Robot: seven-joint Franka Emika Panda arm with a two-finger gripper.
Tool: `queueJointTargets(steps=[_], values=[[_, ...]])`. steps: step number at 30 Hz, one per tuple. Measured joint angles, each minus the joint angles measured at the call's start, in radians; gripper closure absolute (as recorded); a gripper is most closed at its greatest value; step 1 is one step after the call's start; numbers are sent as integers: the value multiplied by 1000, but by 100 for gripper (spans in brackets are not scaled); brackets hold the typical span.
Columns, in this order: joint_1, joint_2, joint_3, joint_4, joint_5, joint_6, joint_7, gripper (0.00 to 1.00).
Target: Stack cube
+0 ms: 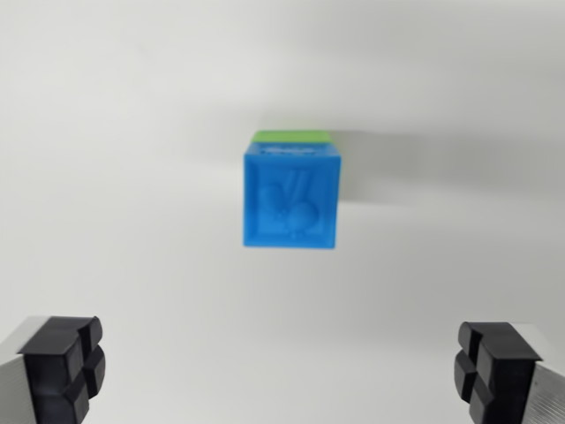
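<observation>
In the wrist view a blue cube (290, 199) with a raised figure on its top face sits on a green cube (293, 137), of which only a thin strip shows along the blue one's far edge. My gripper (282, 375) hangs above them, open and empty. Its two black fingertips (64, 367) stand wide apart at the bottom corners of the picture, and the stack lies ahead of the gap between them, untouched.
The cubes rest on a plain white surface (132, 221) that fills the whole view. A soft shadow falls to the wrist view's right of the stack.
</observation>
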Motion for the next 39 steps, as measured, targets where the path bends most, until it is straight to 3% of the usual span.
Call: queueJointTargets(steps=[22, 39], values=[[0, -100, 0, 116, -1, -216, 2, 0], [0, -123, 0, 170, -1, -294, 3, 0]])
